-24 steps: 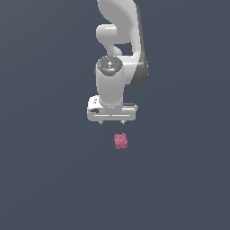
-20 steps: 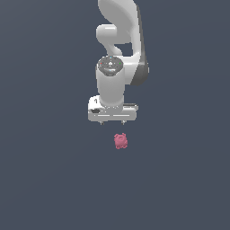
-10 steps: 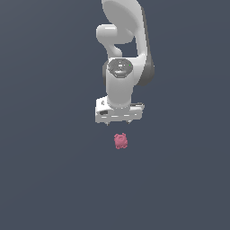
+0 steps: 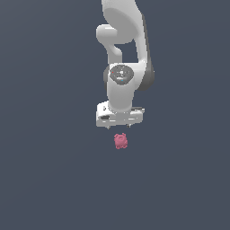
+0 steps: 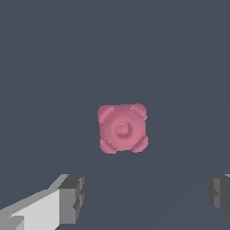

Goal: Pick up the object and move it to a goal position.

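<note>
Pink object [image 4: 120, 140] unmoved, claw [image 4: 119, 126] shifted over it

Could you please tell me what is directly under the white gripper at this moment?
Below the open gripper lies the pink knobbly object on the plain dark floor, untouched. In the wrist view it sits apart from both fingertips. Whatever is beneath the object itself is hidden.

Setting: simulated scene, showing no real room; flat blue-grey ground [image 4: 45, 179] filling every view, lacking texture or walls; smooth white arm [image 4: 121, 85] and pink lump [image 4: 120, 141] appearing as plain renders.
</note>
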Available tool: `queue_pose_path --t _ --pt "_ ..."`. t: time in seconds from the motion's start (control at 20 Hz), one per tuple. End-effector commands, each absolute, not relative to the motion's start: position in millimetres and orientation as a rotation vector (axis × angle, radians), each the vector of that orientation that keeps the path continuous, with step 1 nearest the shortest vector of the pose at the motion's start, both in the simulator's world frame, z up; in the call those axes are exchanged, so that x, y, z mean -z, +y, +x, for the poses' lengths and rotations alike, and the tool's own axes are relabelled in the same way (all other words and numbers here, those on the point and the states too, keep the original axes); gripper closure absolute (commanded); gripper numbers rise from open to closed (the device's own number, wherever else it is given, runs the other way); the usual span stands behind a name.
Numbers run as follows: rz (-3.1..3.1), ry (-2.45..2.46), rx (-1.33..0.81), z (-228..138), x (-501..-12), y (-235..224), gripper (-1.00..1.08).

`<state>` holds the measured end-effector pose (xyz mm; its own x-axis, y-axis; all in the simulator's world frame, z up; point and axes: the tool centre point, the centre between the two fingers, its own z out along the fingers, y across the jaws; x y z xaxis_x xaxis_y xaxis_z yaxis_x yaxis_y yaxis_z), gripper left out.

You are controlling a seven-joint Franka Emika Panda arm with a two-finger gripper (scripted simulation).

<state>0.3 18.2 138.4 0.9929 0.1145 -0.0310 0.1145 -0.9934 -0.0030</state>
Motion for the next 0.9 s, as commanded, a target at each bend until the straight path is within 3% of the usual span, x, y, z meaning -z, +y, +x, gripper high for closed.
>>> queue_pose_path --t 0.0,0.85 --pt "-3.134 -0.2 -0.039 6 -128 21 -0.92" --pt "-3.13 -0.268 -0.003 24 -87 31 -0.92"
